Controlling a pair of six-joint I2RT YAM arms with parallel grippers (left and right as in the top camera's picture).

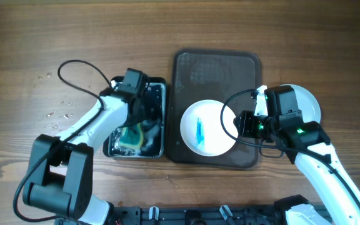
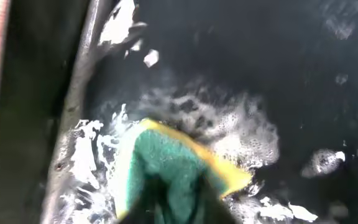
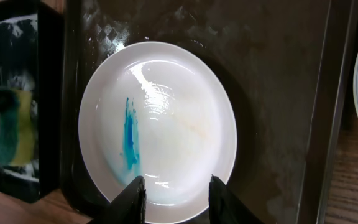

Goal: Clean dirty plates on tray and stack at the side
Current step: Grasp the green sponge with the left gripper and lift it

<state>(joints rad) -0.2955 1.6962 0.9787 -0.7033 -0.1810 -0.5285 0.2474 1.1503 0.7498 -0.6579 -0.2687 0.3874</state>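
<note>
Wooden table, both my arms low over it.
I see the fingers of my right gripper standing apart at the near rim of the round white plate with a blue smear, which lies in the large dark brown rectangular tray; my left gripper pinches the teal-and-yellow sponge in the small black foamy tray.

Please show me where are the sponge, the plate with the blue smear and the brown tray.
sponge (image 2: 157,162): left wrist view, on its green face.
plate with the blue smear (image 3: 179,118): right wrist view, on its white centre.
brown tray (image 1: 214,65): overhead view, on its bare floor above the plate.
</note>
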